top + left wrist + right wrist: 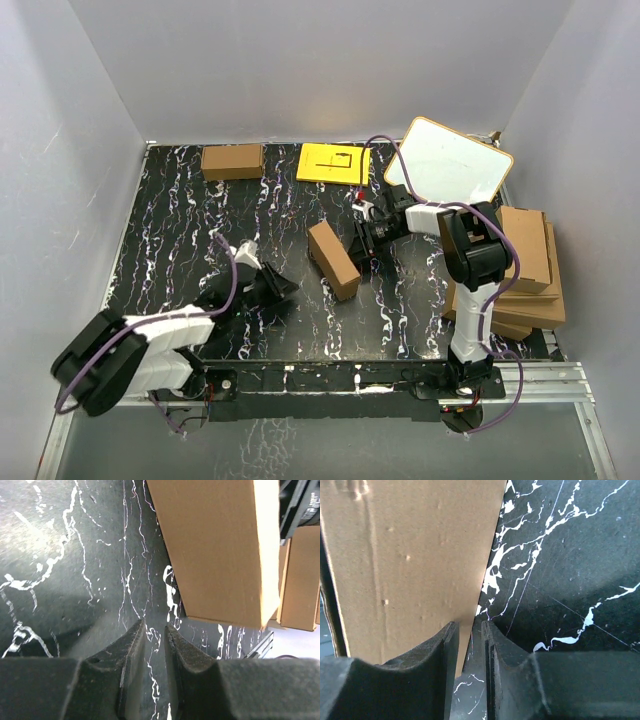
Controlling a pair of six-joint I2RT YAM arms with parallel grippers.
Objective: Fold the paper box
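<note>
The paper box [333,259] is a plain brown closed carton lying slantwise in the middle of the black marbled table [200,220]. My left gripper [288,287] sits low on the table to the box's left, a short way from it. In the left wrist view the box [220,545] lies beyond the left gripper [155,627], whose jaws stand a narrow gap apart with only table between them. My right gripper [360,248] is at the box's right side. In the right wrist view its left finger overlaps the box's side [415,555]. The right gripper [470,626] is slightly open and clamps nothing.
A smaller brown carton [232,161] and a yellow sheet [333,163] lie at the back. A white board [450,160] leans at the back right. A pile of larger cardboard sheets [527,268] stands at the right edge, also seen as the pile [300,580] in the left wrist view.
</note>
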